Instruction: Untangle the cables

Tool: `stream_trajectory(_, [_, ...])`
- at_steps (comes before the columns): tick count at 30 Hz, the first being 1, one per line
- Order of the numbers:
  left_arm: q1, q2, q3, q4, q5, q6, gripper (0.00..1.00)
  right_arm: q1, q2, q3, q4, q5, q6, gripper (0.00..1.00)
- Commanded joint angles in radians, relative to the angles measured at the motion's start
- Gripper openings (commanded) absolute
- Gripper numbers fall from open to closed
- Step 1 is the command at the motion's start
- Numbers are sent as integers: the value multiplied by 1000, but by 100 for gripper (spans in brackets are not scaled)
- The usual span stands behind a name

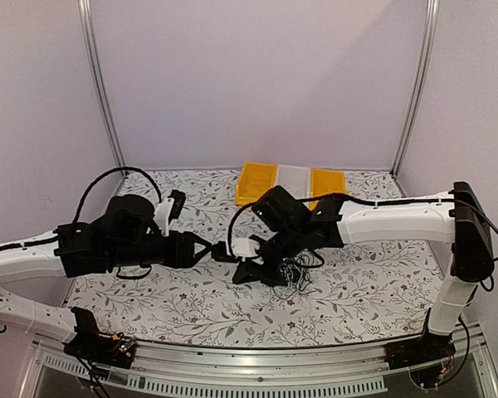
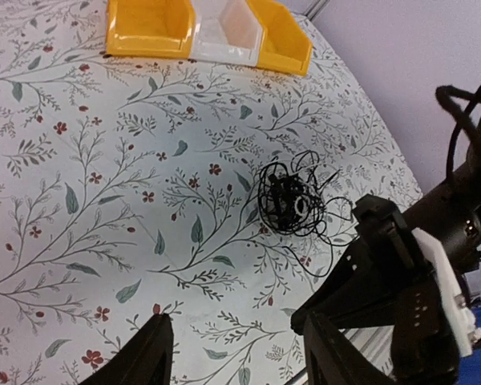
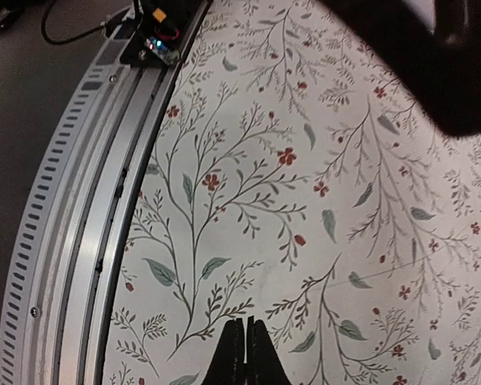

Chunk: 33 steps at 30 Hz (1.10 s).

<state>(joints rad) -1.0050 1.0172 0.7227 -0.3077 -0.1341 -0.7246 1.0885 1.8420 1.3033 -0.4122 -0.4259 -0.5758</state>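
Note:
The cables [image 1: 297,272] are a small clump of thin black wires lying on the floral table cover, with loose strands trailing off it. They also show in the left wrist view as the cables [image 2: 289,200]. My left gripper [image 1: 218,249] is open with nothing between its fingers [image 2: 156,353]; the clump lies well ahead of it. My right gripper [image 1: 239,277] hangs just left of the clump, pointing down and to the left. Its fingers [image 3: 239,345] are shut together over bare cloth, and no wire shows between them. The right gripper's black body [image 2: 401,297] stands close beside my left fingers.
A tray of yellow and white bins [image 1: 290,182] sits at the back of the table, seen also as bins [image 2: 200,32]. The metal front rail [image 3: 88,208] runs along the near table edge. The left arm [image 3: 433,64] looms dark over the cloth.

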Motion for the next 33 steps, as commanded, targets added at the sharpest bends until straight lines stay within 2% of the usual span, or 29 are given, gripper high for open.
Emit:
stream_trajectory(1, [-22, -35, 141, 105, 7, 181, 63, -75, -160, 219, -145, -72, 100, 0])
stream_trajectory(6, [-29, -44, 141, 281, 119, 369, 78, -81, -236, 346, -194, -61, 177, 0])
stream_trajectory(9, [-37, -24, 122, 384, 233, 444, 83, -81, -262, 410, -202, -38, 220, 0])
stream_trajectory(15, [-42, 114, 141, 524, 295, 537, 81, -81, -276, 519, -211, 3, 261, 0])
stream_trajectory(18, [-42, 219, 159, 596, 332, 598, 74, -81, -281, 531, -203, 27, 263, 0])
stream_trajectory(21, [-43, 323, 146, 623, 337, 649, 59, -81, -290, 548, -191, 48, 261, 0])
stream_trajectory(26, [-44, 413, -11, 828, 327, 584, 40, -81, -293, 644, -186, 91, 255, 0])
stream_trajectory(31, [-43, 526, -81, 900, 311, 534, 19, -81, -276, 816, -198, 145, 240, 0])
stream_trajectory(33, [-44, 564, -107, 935, 300, 500, 22, -81, -248, 910, -229, 172, 231, 0])
